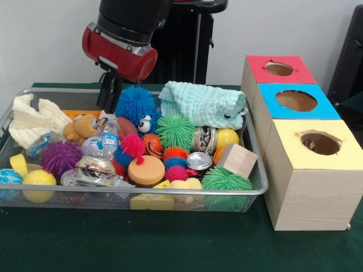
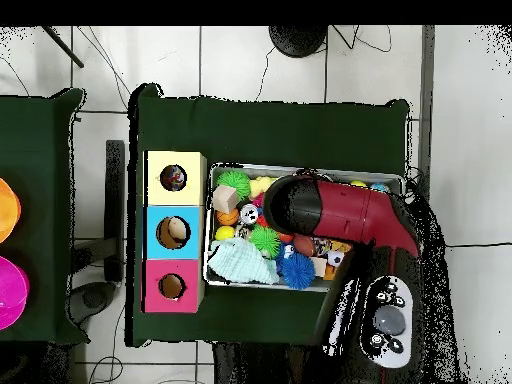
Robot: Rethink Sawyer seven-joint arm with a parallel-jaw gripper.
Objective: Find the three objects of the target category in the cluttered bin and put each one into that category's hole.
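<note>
arm (image 1: 122,39) angled down, end effector (image 1: 109,93) over bin (image 1: 255,170)

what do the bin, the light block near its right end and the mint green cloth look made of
The silver mesh bin: metal wire, going by the fine grid and shiny rim. The pale cube-shaped block: apparently unfinished wood, matte with flat faces and sharp edges. The mint green cloth: soft textile, perhaps crinkled cotton gauze, folded and puckered.

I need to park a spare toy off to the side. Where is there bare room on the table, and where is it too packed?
The green cloth in front of the mesh bin and the boxes lies bare. The narrow strip between the bin and the yellow-topped box is tight. Inside the bin, toys cover nearly everything, and the claw hangs over its far left part.
</note>
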